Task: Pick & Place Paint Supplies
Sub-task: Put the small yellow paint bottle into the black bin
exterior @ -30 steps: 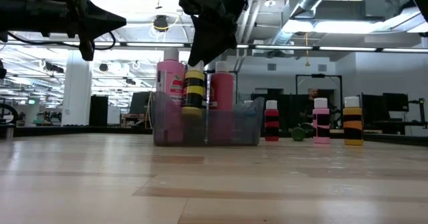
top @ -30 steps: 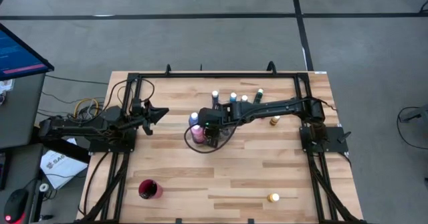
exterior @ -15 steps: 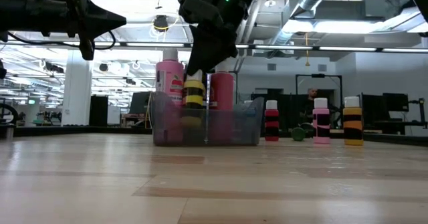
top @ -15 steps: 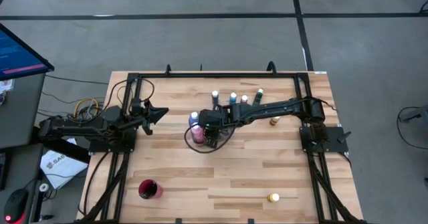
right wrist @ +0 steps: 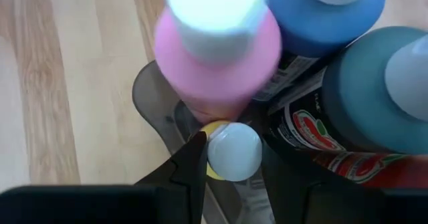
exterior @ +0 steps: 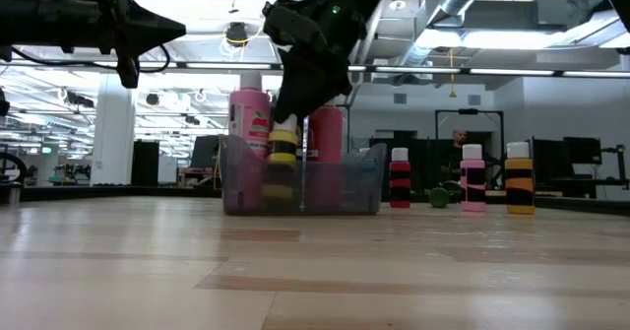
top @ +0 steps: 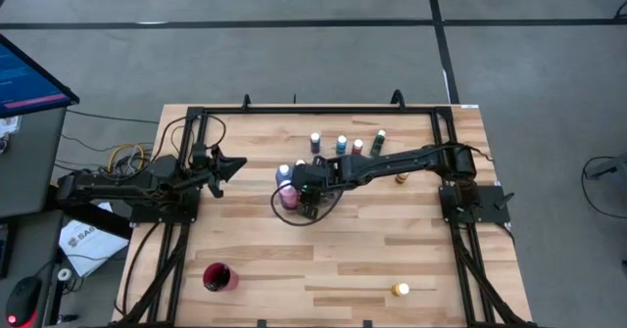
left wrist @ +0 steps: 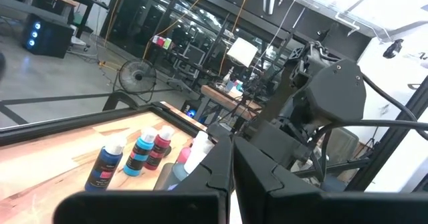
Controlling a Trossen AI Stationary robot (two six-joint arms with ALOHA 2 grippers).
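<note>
- We are gripping a small yellow bottle point(right wrist: 224, 154) with a pale cap and black-striped label in our right gripper point(right wrist: 231, 158), jaws partly closed around it.
- It is sitting low inside the clear bin point(exterior: 300, 184), left of centre in the low view.
- Our left gripper point(top: 227, 167) is hanging closed and empty at middle left of the high view.

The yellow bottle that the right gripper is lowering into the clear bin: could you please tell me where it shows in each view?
High view: hidden under the right gripper at table centre.
Low view: yellow bottle, black-banded, inside the clear bin.
Left wrist view: not identifiable.
Right wrist view: pale cap between the fingers.
Shared landmark: the pink bottle beside it.
</note>
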